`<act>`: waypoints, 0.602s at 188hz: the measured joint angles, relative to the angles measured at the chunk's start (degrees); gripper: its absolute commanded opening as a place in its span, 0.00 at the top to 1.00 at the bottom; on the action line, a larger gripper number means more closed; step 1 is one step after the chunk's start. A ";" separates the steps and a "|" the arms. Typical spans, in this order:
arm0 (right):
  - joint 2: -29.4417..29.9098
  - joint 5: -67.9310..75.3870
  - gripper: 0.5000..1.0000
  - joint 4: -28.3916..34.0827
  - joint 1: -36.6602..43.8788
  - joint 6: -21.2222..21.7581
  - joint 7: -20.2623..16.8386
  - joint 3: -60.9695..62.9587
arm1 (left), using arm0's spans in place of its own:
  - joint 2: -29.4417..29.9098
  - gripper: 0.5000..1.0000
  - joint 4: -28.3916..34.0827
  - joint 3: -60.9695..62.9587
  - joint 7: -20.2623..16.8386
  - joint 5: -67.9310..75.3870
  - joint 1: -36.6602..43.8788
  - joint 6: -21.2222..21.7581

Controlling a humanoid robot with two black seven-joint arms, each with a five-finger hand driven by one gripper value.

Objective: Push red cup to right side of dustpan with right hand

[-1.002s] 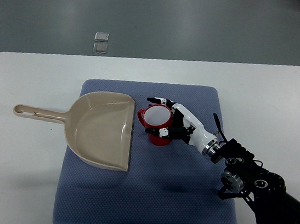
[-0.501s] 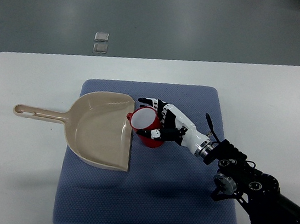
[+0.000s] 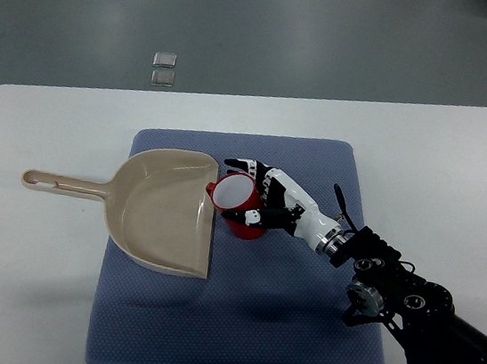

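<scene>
A red cup (image 3: pixel 238 206) with a white inside leans left on the blue mat, its rim touching the right edge of the beige dustpan (image 3: pixel 163 209). My right hand (image 3: pixel 258 193) reaches in from the lower right. Its white and black fingers (image 3: pixel 247 165) curl around the cup's far and near sides, pressing against it. The dustpan lies flat, its handle (image 3: pixel 62 183) pointing left over the white table. My left arm does not show.
The blue mat (image 3: pixel 297 324) covers the middle of the white table (image 3: pixel 24 279). My dark right forearm (image 3: pixel 415 312) crosses the mat's lower right corner. Two small clear squares (image 3: pixel 163 67) lie on the grey floor beyond the table.
Over the last second my right hand slid the cup leftward until its rim met the dustpan's right edge and the cup tipped left. Since half a second ago nothing has visibly moved.
</scene>
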 measured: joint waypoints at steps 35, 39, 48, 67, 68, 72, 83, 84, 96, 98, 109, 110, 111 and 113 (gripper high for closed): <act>0.00 0.89 0.14 0.08 0.12 1.04 -0.07 0.21 | 0.00 0.00 -0.12 0.00 0.00 0.00 0.00 0.00; 0.00 0.90 0.14 0.08 0.10 1.07 -0.08 0.21 | 0.00 0.00 -0.12 0.00 0.00 0.00 0.00 0.00; 0.00 0.91 0.14 0.08 0.00 1.09 -0.08 0.21 | 0.00 0.00 -0.11 0.00 0.00 0.00 0.00 0.00; 0.00 0.90 0.14 0.09 -0.08 1.10 -0.09 0.21 | 0.00 0.00 -0.04 0.00 0.00 0.00 0.00 0.00; 0.00 0.91 0.14 0.09 -0.08 1.10 -0.09 0.21 | 0.00 0.00 -0.03 0.00 0.00 0.00 0.00 0.00; 0.00 0.90 0.14 0.09 -0.08 1.07 -0.11 0.21 | 0.00 0.00 -0.03 0.00 0.00 0.00 0.00 0.00; 0.00 0.89 0.14 0.08 -0.05 0.87 -0.15 0.21 | 0.00 0.00 -0.01 0.00 0.00 0.00 0.00 0.00; 0.00 0.89 0.14 0.08 -0.04 0.86 -0.15 0.21 | 0.00 0.00 -0.01 0.00 0.00 0.00 0.00 0.00; 0.00 0.89 0.14 0.08 0.13 0.76 -0.22 0.48 | 0.00 0.00 0.00 0.00 0.00 0.00 0.00 0.00; 0.00 0.89 0.14 0.08 0.16 0.76 -0.23 0.55 | 0.00 0.00 0.00 0.00 0.00 0.00 0.00 0.00; 0.00 0.90 0.14 0.01 0.27 0.75 -0.32 0.92 | 0.00 0.00 -0.03 0.00 0.00 0.00 0.00 0.00; 0.00 0.90 0.14 0.00 0.27 0.75 -0.33 0.95 | 0.00 0.00 -0.04 0.00 0.00 0.00 0.00 0.00; 0.00 0.91 0.14 0.00 0.28 0.75 -0.34 0.98 | 0.00 0.00 -0.05 0.00 0.00 0.00 0.00 0.00; 0.00 0.91 0.14 -0.01 0.30 0.76 -0.35 1.04 | 0.00 0.00 -0.06 0.00 0.00 0.00 0.00 0.00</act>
